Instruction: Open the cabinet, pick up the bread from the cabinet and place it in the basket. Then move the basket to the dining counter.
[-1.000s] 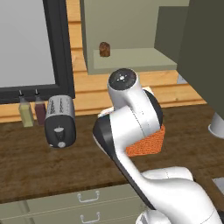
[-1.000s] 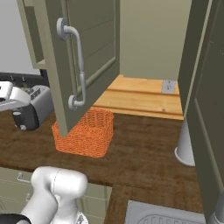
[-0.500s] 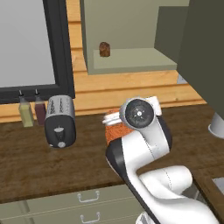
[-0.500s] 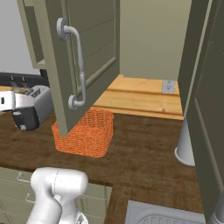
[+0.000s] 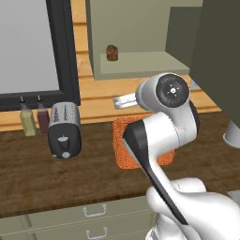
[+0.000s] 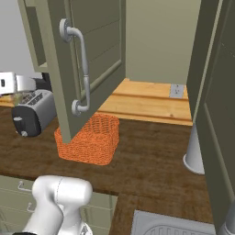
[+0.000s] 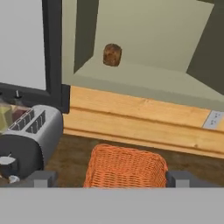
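Above the orange basket (image 7: 126, 167) the gripper (image 7: 109, 178) hangs with jaws spread, empty; far back, the bread (image 7: 112, 54) sits in the open cabinet (image 7: 144, 52).

You find no readable text, label, brand, number or sign anywhere here. The toaster (image 5: 64, 132) left of the basket (image 7: 126, 167) bears none, and the two bottles (image 5: 34, 120) beside that toaster carry no legible labels.

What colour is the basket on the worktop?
Orange woven basket; clearest in the hand view.
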Motion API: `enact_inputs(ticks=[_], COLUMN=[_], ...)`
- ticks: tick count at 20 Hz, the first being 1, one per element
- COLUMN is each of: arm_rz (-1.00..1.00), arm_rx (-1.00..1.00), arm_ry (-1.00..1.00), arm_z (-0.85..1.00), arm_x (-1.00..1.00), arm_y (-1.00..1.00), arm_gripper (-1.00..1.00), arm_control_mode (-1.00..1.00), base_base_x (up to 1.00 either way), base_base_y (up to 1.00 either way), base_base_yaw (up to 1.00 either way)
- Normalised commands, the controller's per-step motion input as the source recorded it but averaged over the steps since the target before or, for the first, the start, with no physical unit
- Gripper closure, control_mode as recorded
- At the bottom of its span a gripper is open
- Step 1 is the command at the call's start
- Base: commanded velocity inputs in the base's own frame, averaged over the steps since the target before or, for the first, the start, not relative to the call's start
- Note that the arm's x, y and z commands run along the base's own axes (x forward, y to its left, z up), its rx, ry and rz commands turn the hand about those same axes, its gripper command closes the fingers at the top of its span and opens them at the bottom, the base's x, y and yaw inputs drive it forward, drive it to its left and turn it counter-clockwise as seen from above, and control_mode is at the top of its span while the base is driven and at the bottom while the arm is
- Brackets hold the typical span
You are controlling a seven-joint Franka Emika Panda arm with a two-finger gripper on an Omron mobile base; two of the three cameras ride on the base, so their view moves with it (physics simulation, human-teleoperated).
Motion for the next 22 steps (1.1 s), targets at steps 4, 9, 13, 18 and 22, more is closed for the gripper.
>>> enact_inputs(ticks=[4, 9, 13, 18, 22], arm_rz=[0.05, 0.06, 0.04, 0.02, 0.00], arm_rx=[0.09, 0.04, 0.05, 0.04, 0.00], arm_ry=[0.00, 0.02, 0.00, 0.00, 0.03], arm_z=[0.22, 0.25, 0.22, 0.05, 0.00], arm_x=[0.62, 0.66, 0.65, 0.73, 0.81], arm_y=[0.00, -0.22, -0.16, -0.02, 0.00], arm_gripper=[-1.00, -1.00, -1.00, -1.00, -1.00], arm_control_mode=[-1.00, -1.00, -1.00, -1.00, -1.00], base_base_x=[0.00, 0.00, 0.00, 0.00, 0.00], base_base_y=[0.00, 0.00, 0.00, 0.00, 0.00], base_base_yaw=[0.00, 0.00, 0.00, 0.00, 0.00])
